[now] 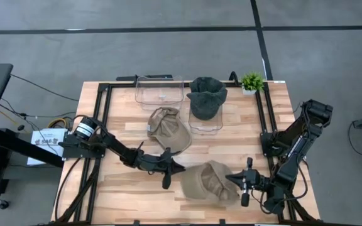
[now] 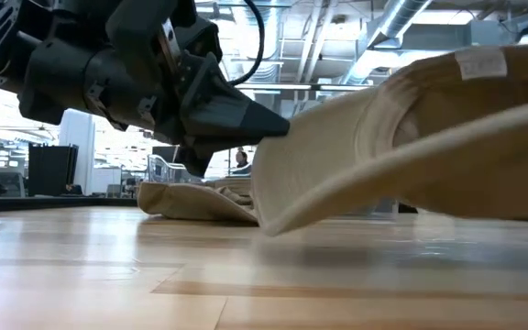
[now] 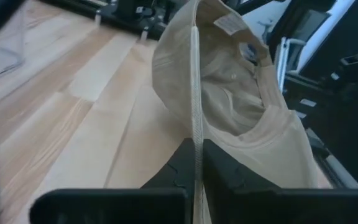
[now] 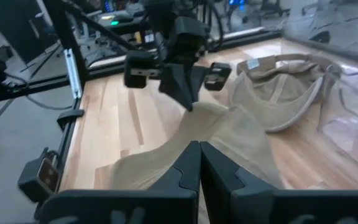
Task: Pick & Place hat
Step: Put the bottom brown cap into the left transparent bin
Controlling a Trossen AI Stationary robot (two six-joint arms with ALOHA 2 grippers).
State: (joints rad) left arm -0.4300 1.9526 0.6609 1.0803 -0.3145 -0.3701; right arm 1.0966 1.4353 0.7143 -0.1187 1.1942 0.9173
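Both grippers are pinching the same tan hat near the front edge of the worktop.

The left gripper (image 1: 176,168) is reaching in from the left edge with its jaws closed on the brim of the tan hat (image 1: 209,182), the thin brim edge standing between the fingers (image 3: 179,168) in the left wrist view. The right gripper (image 1: 232,179) is coming in from the front right corner, its jaws closed on the hat's opposite side, with fabric pinched at its fingertips. The hat is held up above the wood toward the front edge, right of centre. A second tan hat (image 1: 168,129) is lying mid-table, a dark hat (image 1: 206,97) is sitting in a clear bin (image 1: 213,127) near the back edge, beside an empty clear bin (image 1: 159,91) and a small potted plant (image 1: 252,81).
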